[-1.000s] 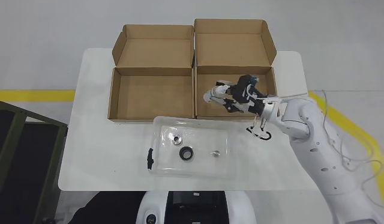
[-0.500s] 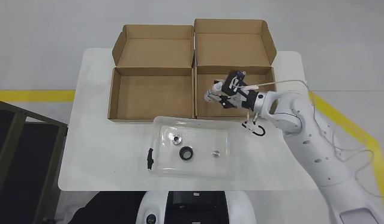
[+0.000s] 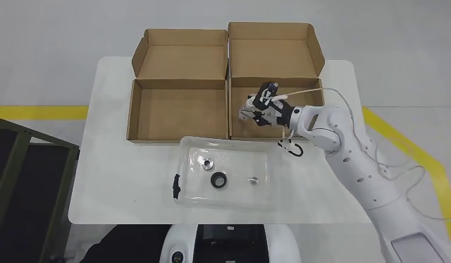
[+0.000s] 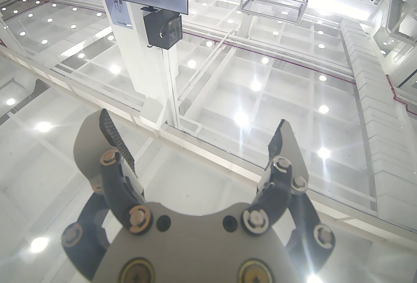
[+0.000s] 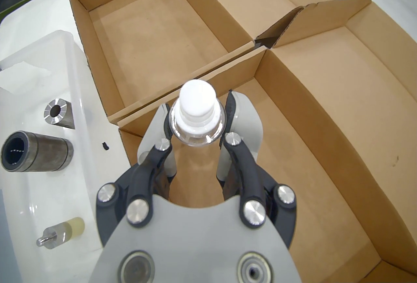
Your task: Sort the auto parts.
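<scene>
White arm [image 3: 352, 161]; grey hand [image 5: 198, 121], black links [image 5: 242, 163], silver screws [image 5: 253, 208].

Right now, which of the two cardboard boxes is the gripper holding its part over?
The box on the robot's right: the right gripper holds a white-tipped part above it, not the other box.

Right hand [image 3: 251, 111], gripping white-tipped part [image 5: 197, 98], shifted leftward over right box [image 3: 243, 94].

Bright even light; ceiling lamps [image 4: 241, 119] flare; edges bowed; soft shadows.
</scene>
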